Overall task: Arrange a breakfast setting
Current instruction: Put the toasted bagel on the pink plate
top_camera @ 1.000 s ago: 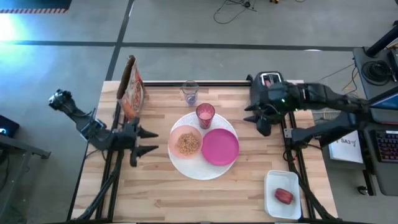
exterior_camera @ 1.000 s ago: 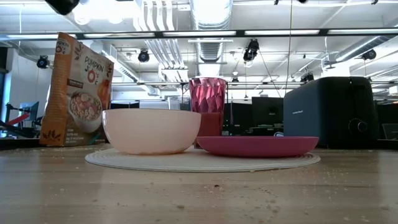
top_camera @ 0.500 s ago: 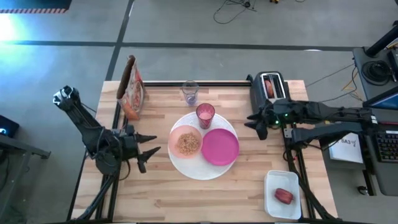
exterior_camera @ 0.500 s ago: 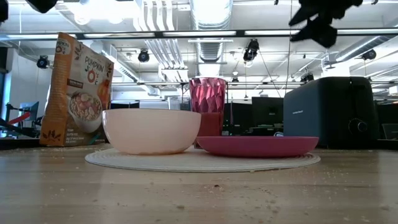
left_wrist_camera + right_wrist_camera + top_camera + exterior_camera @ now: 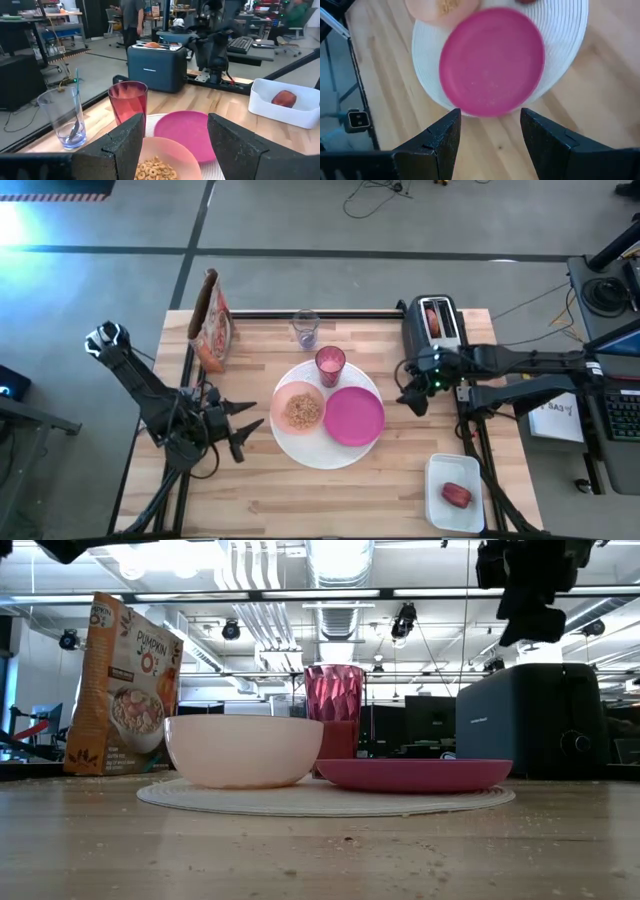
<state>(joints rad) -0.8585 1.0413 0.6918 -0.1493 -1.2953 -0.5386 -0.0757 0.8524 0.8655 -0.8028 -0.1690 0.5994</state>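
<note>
Your right gripper point(image 5: 412, 402): fingers spread, empty, hovering just right of the magenta plate point(image 5: 354, 416). Your left gripper point(image 5: 246, 437): spread, empty, left of the cereal bowl point(image 5: 298, 408). Both dishes and the pink cup point(image 5: 329, 364) sit on the white plate point(image 5: 322, 452).

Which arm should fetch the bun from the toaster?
Right, probably. The right gripper hovers open beside the black toaster, where the bun sits; the left gripper waits across the white plate.

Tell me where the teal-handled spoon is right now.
In the high view, the teal-handled spoon stands inside the clear tumbler at the table's far edge, just beyond the pink cup and between the cereal bag and the toaster.
</note>
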